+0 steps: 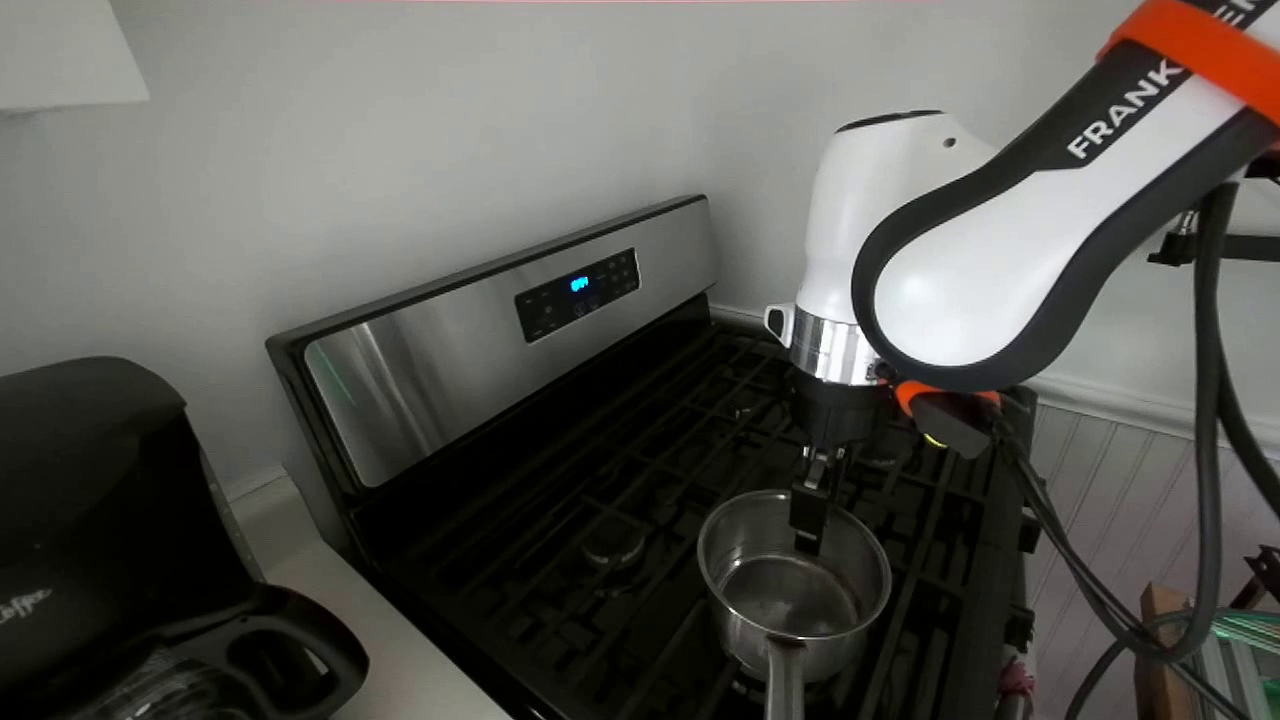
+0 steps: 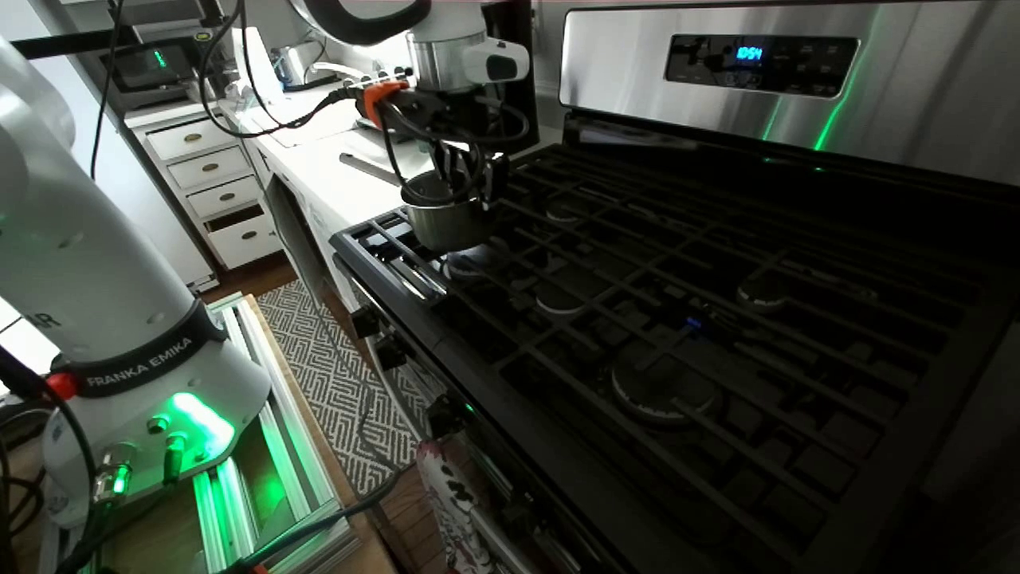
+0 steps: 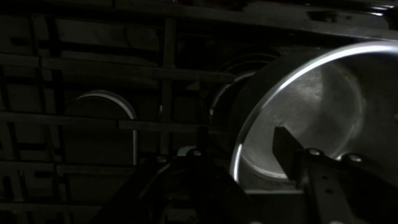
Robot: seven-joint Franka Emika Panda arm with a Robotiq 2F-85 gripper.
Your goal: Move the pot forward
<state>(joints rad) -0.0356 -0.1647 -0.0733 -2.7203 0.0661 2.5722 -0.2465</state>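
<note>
The gripper (image 3: pixel 241 149) has its jaws standing well apart, astride the side of the pot (image 1: pixel 780 595). One finger (image 1: pixel 808 515) reaches down inside it, the other (image 2: pixel 496 179) stands outside, and the rim (image 3: pixel 237 155) runs between them. The wrist view is dark, so I can't tell whether either touches metal. The pot sits upright at the front corner of the stove (image 2: pixel 677 319), its handle (image 2: pixel 370 169) pointing toward the white counter (image 2: pixel 311 163).

We observe the pot (image 2: pixel 446 229) near the front edge of the black stove (image 2: pixel 661 319), the gripper (image 2: pixel 475 174) at its rim, its handle (image 2: pixel 370 170) toward the counter (image 2: pixel 319 167).
</note>
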